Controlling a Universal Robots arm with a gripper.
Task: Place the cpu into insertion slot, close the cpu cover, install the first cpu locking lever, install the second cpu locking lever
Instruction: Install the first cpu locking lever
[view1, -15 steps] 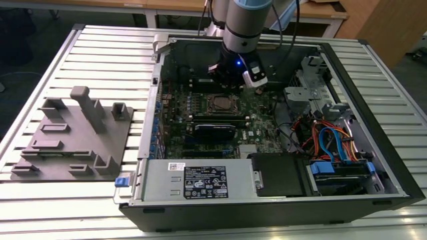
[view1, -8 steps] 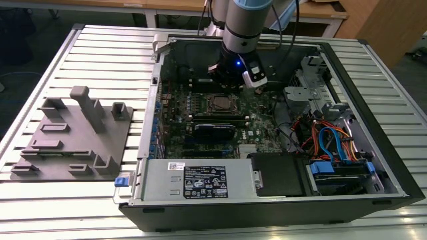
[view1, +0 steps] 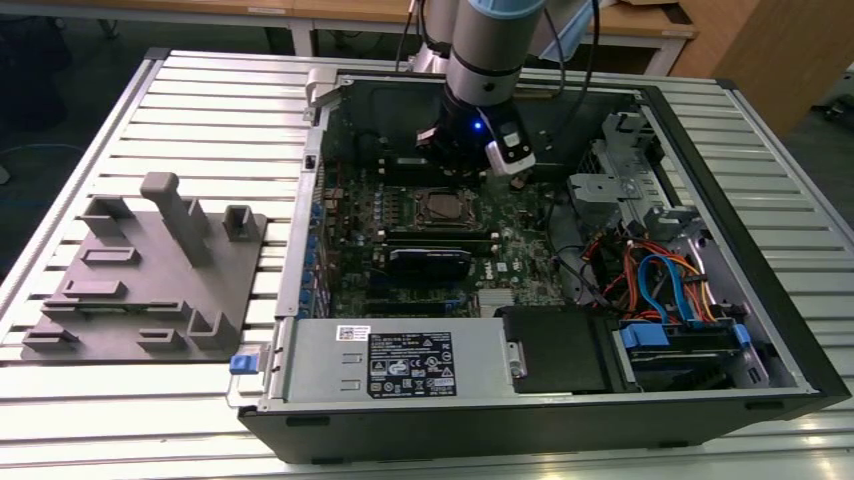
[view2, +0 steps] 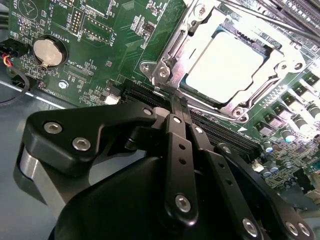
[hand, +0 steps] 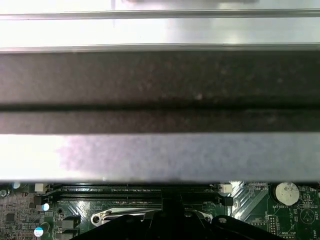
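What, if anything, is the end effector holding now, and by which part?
Nothing that I can see: the end effector is shut, its tips at the edge of the cpu cover.

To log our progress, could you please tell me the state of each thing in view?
cpu: seated in the insertion slot, face up.
cpu cover: lowered flat over the cpu's edges.
gripper: shut, tips at the cover's corner.
computer case: lying flat, side open.

Exterior view overlooks the whole case (view1: 534, 432); both wrist views sit close above its motherboard (view2: 100, 55).
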